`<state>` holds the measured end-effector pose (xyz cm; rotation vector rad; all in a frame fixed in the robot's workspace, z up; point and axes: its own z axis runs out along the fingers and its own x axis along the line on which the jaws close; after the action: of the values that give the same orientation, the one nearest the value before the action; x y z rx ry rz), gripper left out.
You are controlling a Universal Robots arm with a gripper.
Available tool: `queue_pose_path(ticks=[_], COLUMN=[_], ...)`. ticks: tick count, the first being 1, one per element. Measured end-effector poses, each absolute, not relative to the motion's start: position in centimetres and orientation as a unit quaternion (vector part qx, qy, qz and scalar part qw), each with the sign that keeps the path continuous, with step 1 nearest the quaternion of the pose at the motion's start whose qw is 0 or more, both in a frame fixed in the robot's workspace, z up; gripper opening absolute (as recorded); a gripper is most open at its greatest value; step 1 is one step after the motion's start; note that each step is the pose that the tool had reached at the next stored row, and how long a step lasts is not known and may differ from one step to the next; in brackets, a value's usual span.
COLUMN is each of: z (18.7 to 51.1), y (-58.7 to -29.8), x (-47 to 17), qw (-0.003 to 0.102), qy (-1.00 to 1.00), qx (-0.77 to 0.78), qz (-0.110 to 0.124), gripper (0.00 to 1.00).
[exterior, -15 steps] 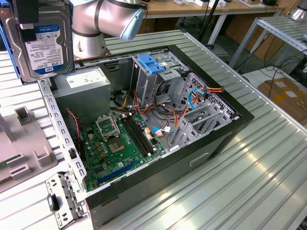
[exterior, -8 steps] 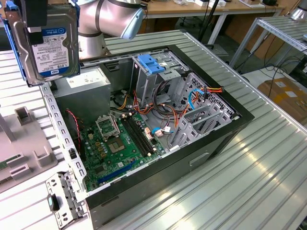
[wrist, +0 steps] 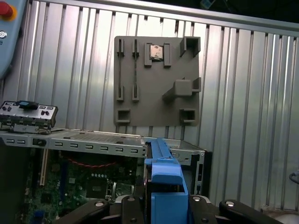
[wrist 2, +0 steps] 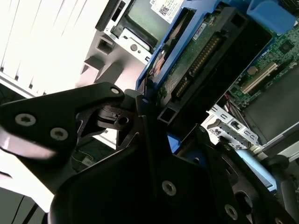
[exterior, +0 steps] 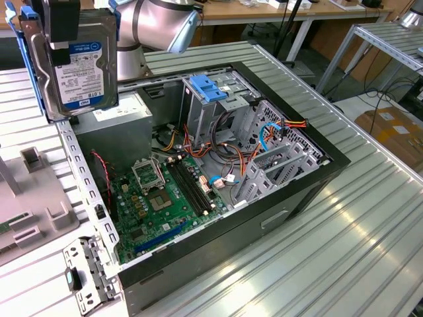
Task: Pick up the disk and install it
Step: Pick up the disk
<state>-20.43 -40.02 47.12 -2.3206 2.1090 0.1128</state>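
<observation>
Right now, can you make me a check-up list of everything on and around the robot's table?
Surface: ribbed metal table, carrying an open computer case.
Job's things: the disk hangs upright in the air above the case's edge at the exterior view's left; not yet installed.
Clutter: a grey fixture plate and a small metal bracket lie beside the case.
Gripper: the gripper is shut on the disk, at its blue rail.
Cables: orange, red and blue wires bundled inside the case.
Surroundings: other tables; a cardboard box on the floor.
</observation>
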Motion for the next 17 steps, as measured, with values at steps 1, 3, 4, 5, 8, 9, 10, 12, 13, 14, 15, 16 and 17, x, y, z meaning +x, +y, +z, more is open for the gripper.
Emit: queue_pose_path(ticks=[1, 3, 4, 5, 8, 9, 10, 12, 13, 14, 15, 16, 17], z=[47.1, 47.1, 47.1, 47.1, 47.1, 47.1, 47.1, 47.1, 47.0, 47.0, 47.0, 47.0, 47.0], y=[-40.1, -40.3, -40.4, -40.5, -40.8, -40.9, -41.0, -41.2, -41.3, -41.3, -41.4, -41.5, -41.6], x=[-20.2, -20.0, -19.8, -19.7, -19.3, -19.2, -19.0, -18.7, -18.6, -18.5, -18.4, -18.2, -18.0], qw=[0.002, 0.002, 0.002, 0.002, 0.001, 0.001, 0.001, 0.001, 0.001, 0.001, 0.001, 0.001, 0.001], qy=[0.672, 0.672, 0.672, 0.672, 0.672, 0.672, 0.672, 0.672, 0.672, 0.672, 0.672, 0.672, 0.672], qx=[-0.740, -0.740, -0.740, -0.740, -0.740, -0.740, -0.740, -0.740, -0.740, -0.740, -0.740, -0.740, -0.740], qz=[0.036, 0.036, 0.036, 0.036, 0.036, 0.036, 0.036, 0.037, 0.037, 0.037, 0.037, 0.037, 0.037], gripper=[0.37, 0.37, 0.37, 0.37, 0.37, 0.37, 0.37, 0.37, 0.37, 0.37, 0.37, 0.37, 0.37])
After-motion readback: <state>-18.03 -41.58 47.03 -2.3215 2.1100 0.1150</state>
